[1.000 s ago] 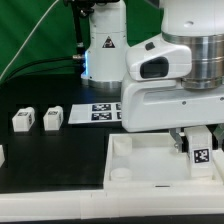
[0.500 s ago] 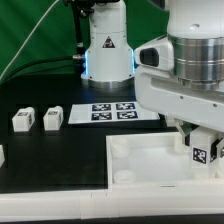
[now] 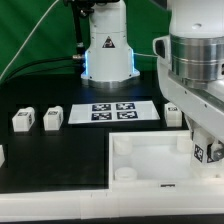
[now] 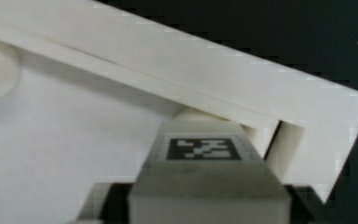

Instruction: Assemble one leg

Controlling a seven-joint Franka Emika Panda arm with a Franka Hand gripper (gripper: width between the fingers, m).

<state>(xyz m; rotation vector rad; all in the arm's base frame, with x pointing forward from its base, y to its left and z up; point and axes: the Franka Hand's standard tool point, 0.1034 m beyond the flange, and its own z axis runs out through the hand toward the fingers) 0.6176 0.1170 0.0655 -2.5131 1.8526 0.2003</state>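
Note:
My gripper (image 3: 202,143) is shut on a leg (image 3: 200,153), a small white post with a black-and-white tag, and holds it upright over the exterior view's right corner of the large white tray-like part (image 3: 150,141). In the wrist view the leg (image 4: 204,150) stands between my fingers, right inside the tray's raised corner rim (image 4: 211,70). I cannot tell whether its lower end touches the tray floor. Three more legs lie on the black table: two at the exterior view's left (image 3: 22,120) (image 3: 53,117) and one behind the tray (image 3: 172,113).
The marker board (image 3: 112,111) lies on the table behind the tray. The robot base (image 3: 108,50) stands at the back. A small white part (image 3: 2,155) shows at the exterior view's left edge. A round peg (image 3: 125,172) sits in the tray's near corner.
My arm has moved toward the exterior view's right with the leg in it, uncovering the marker board and the leg behind the tray.

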